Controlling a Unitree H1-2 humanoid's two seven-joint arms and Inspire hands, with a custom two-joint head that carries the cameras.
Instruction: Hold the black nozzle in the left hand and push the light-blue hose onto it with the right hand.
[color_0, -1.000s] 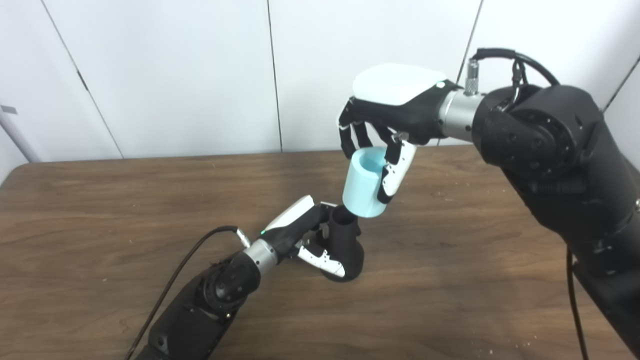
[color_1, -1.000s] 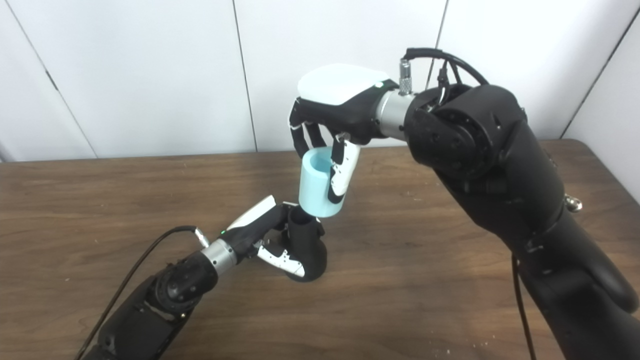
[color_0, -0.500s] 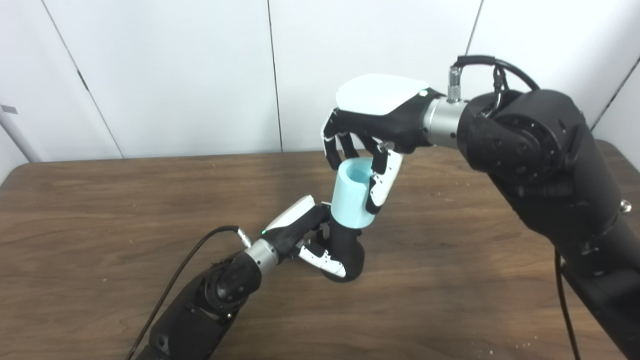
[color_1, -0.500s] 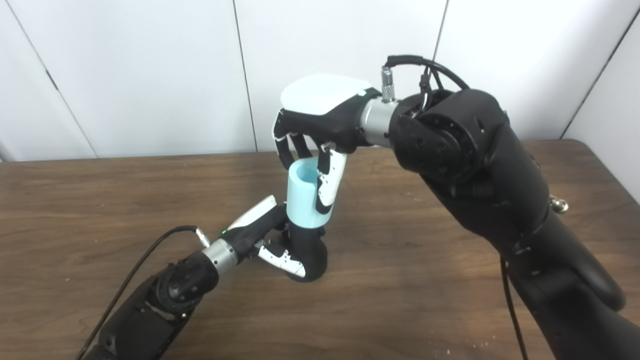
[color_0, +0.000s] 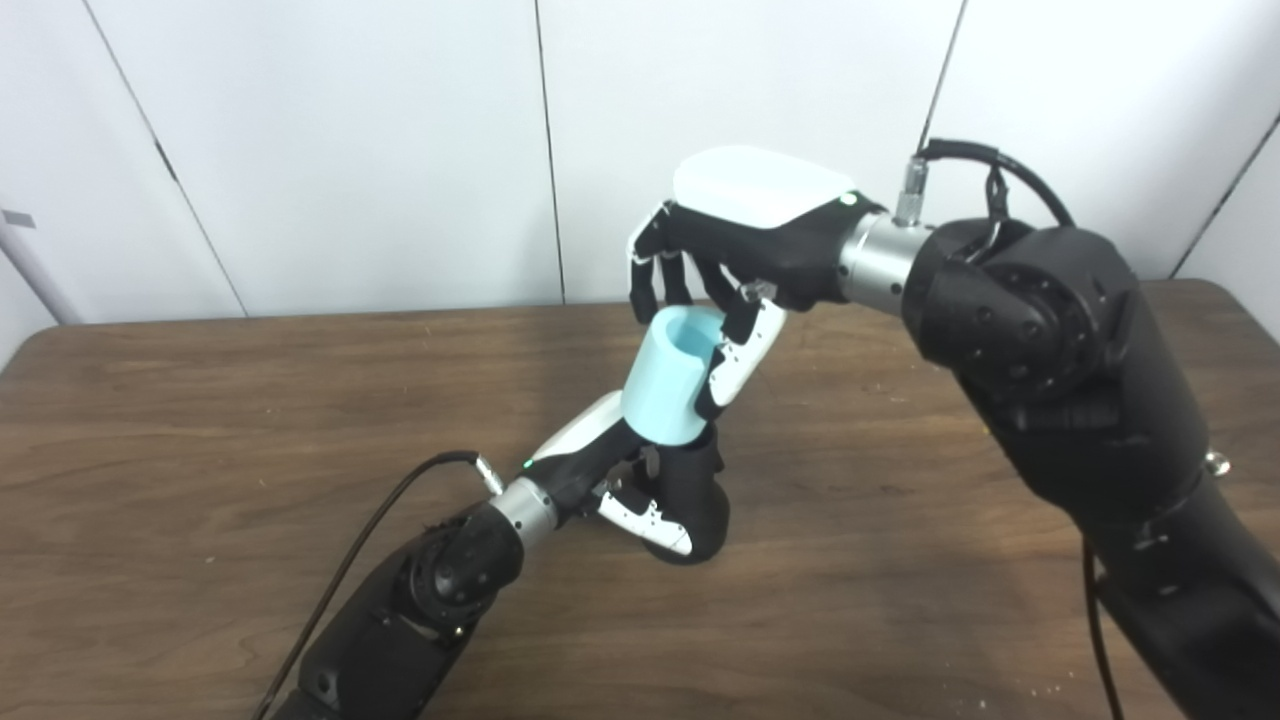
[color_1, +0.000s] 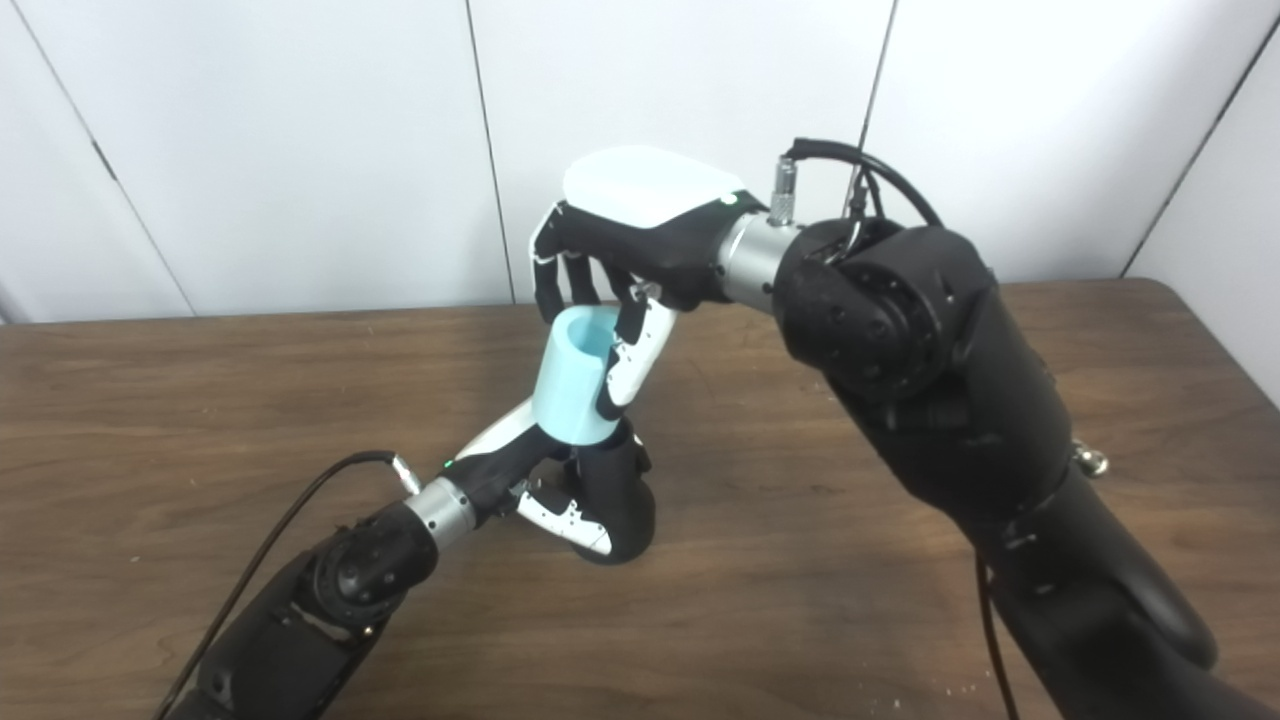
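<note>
The light-blue hose (color_0: 668, 388) sits tilted over the top of the black nozzle (color_0: 697, 500), its open end leaning toward the table's (color_0: 200, 420) far edge; whether it is fully seated is hard to tell. The nozzle stands near the table's middle. The right hand (color_0: 735, 260) reaches down from above, fingers clamped on the hose's upper rim. The left hand (color_0: 610, 465) lies low, wrapped around the nozzle's side, its cable (color_0: 370, 530) trailing over the wood.

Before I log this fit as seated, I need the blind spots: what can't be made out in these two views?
- Nozzle top and seating depth: both views, covered by the light-blue hose.
- Left hand fingers behind the nozzle: hidden by the nozzle.
- Right hand fingers on the hose's far side: hidden by the hose.
</note>
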